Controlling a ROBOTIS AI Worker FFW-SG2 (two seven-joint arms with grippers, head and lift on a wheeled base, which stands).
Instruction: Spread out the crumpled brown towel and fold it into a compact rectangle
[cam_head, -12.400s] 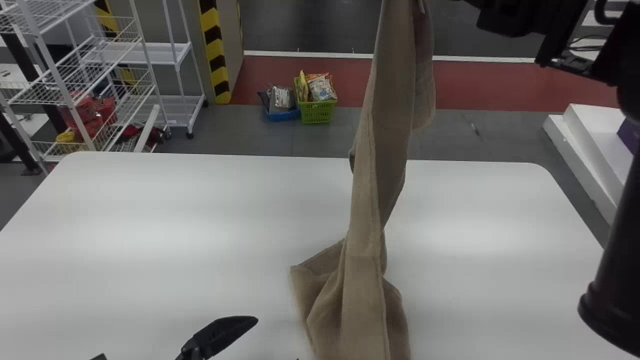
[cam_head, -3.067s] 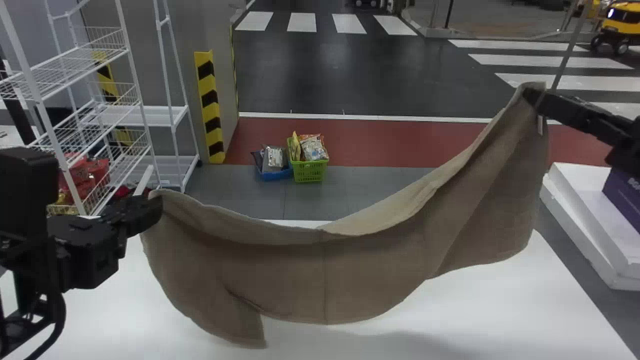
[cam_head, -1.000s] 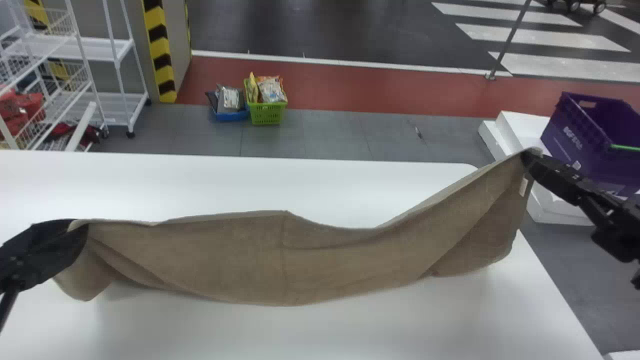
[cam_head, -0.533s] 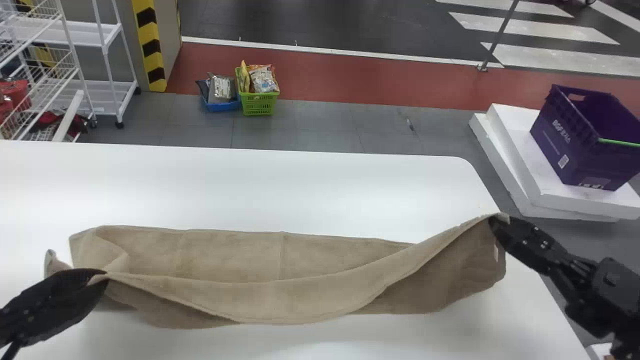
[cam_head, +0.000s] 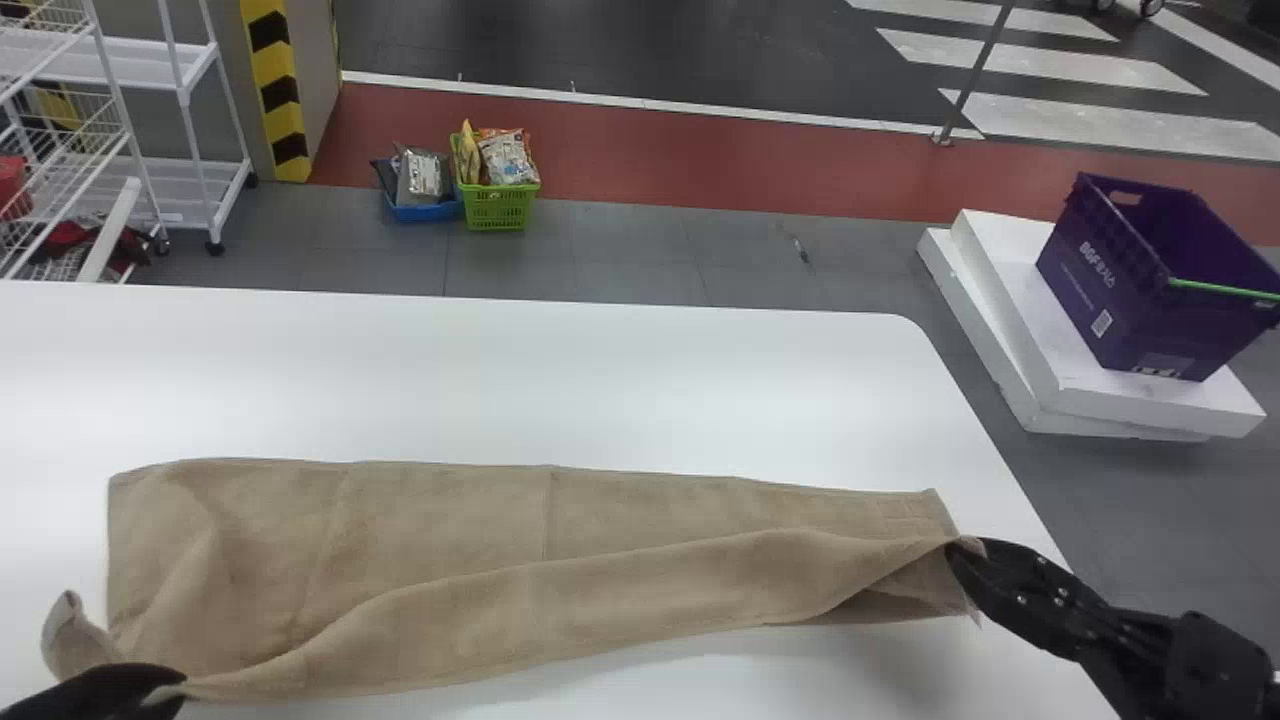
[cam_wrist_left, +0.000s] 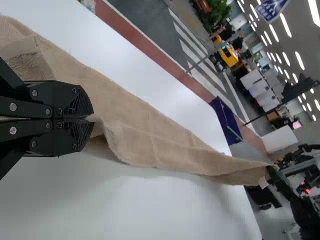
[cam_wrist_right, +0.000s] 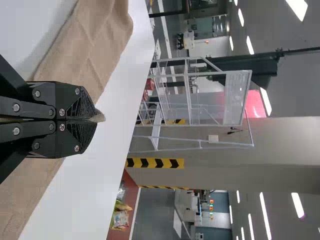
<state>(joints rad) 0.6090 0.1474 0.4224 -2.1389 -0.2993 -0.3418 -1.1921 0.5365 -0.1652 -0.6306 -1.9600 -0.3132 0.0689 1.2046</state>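
The brown towel (cam_head: 440, 560) lies stretched across the near part of the white table, its far part flat and its near edge lifted in a long fold. At its near left corner is my left gripper (cam_head: 165, 685); a small flap curls up beside it. My right gripper (cam_head: 965, 555) holds the near right corner. In the left wrist view the left gripper (cam_wrist_left: 92, 120) is shut on the towel (cam_wrist_left: 150, 140), which runs off to the other arm. The right gripper (cam_wrist_right: 95, 120) in its own wrist view is shut with a bit of cloth poking out between the tips.
The white table (cam_head: 500, 380) has its right edge close to my right gripper. Beyond it on the floor stand a purple crate (cam_head: 1130, 290) on white slabs (cam_head: 1020, 370), a green basket (cam_head: 498, 207) with packets, and a white wire rack (cam_head: 190, 190) at the left.
Both grippers have come down and towards the robot with the towel's corners. The towel, earlier hanging in the air between them, now rests largely on the table. The head view has shifted too.
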